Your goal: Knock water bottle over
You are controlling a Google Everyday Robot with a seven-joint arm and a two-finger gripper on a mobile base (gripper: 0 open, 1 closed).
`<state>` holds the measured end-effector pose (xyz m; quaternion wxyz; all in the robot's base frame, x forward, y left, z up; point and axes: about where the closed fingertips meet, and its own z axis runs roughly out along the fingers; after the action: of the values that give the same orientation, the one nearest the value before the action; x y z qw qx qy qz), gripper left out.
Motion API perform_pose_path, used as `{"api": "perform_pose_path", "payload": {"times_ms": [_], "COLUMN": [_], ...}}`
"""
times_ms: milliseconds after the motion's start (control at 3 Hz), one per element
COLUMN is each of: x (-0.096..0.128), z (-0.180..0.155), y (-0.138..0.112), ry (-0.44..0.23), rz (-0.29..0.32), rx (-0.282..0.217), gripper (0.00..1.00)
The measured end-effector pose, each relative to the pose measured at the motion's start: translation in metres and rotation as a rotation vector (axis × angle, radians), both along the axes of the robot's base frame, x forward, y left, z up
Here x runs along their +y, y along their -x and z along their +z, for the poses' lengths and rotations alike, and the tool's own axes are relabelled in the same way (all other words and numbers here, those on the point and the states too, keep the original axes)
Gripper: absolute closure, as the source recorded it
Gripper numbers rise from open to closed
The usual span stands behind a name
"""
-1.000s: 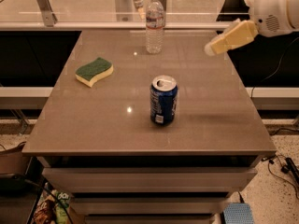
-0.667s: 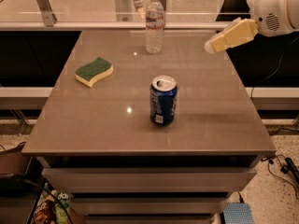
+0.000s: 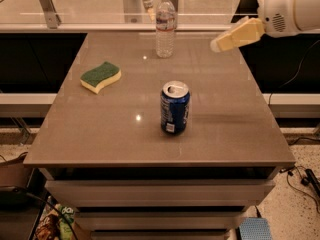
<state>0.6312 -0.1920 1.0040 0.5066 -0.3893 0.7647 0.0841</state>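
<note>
We see the water bottle point(image 3: 165, 26) standing upright near the far edge of the brown tabletop point(image 3: 225, 119), its white cap on. Our gripper point(image 3: 222, 42) hangs in the air to the right of it, above the far right part of the tabletop, pointing toward the bottle but well apart from it. We cannot tell how far open the gripper is; we see nothing in its hold. A blue soda can point(image 3: 175, 108) stands near the middle. A green-and-yellow sponge point(image 3: 101, 76) lies to the left.
</note>
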Motion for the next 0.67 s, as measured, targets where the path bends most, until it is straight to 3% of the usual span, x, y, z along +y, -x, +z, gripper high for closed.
{"api": "perform_pose_path", "payload": {"times_ms": [667], "x": [0.023], "z": [-0.009], "y": [-0.059], "ry": [-0.123], "rz": [-0.035], "rx": [-0.116], "gripper": [0.00]}}
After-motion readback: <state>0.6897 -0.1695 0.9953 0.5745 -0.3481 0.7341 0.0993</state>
